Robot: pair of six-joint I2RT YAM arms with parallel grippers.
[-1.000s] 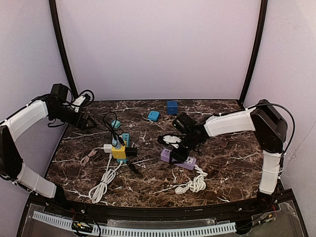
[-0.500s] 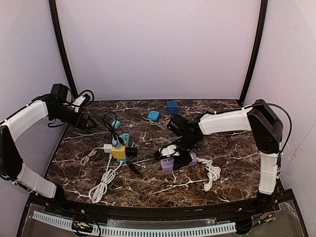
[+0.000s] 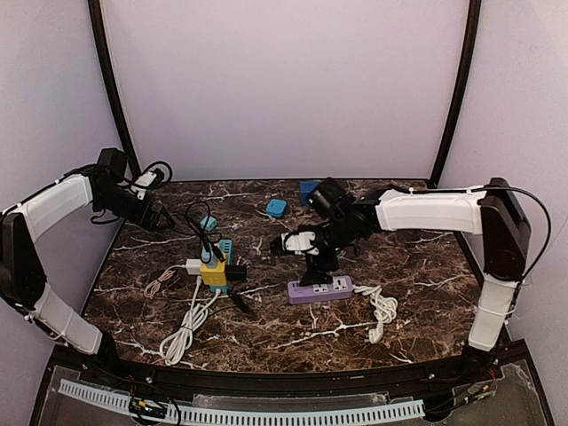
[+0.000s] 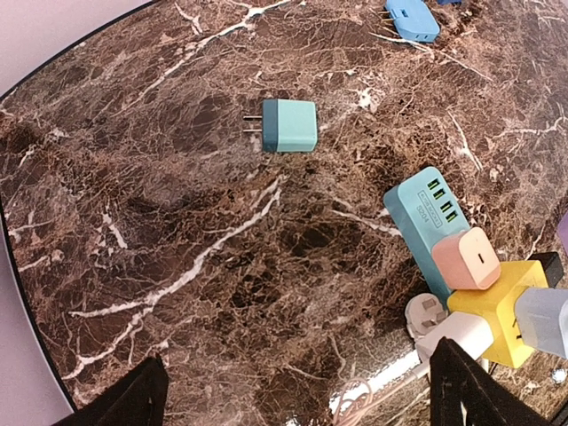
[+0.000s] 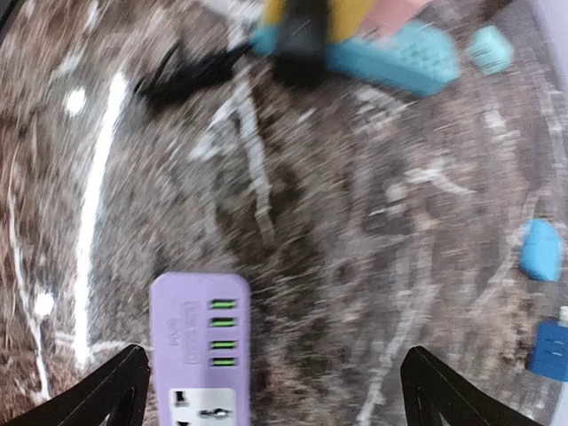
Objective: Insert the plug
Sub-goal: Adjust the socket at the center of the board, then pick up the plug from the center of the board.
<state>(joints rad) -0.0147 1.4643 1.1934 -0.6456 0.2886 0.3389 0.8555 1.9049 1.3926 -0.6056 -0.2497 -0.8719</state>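
Note:
A purple power strip (image 3: 321, 288) lies flat in the middle of the marble table (image 3: 417, 275), its white cord (image 3: 380, 312) trailing right. In the right wrist view the strip (image 5: 199, 342) shows green USB ports and a socket beside my left finger. My right gripper (image 3: 297, 243) hovers just behind and above it, open and empty (image 5: 275, 395). A teal plug adapter (image 4: 288, 125) lies at back left (image 3: 208, 223). My left gripper (image 3: 161, 218) hangs open above the table near it, nothing between its fingers (image 4: 297, 399).
A teal power strip (image 3: 225, 253) carries a yellow cube adapter (image 3: 214, 272), a pink charger (image 4: 470, 257) and a black plug. White cables (image 3: 185, 330) run toward the front. A light blue plug (image 3: 277, 208) and a blue cube (image 3: 308, 188) sit at the back.
My right gripper opened, let go of the purple strip and rose back and to the left. The strip now lies flat, turned nearly straight across. The left arm barely moved.

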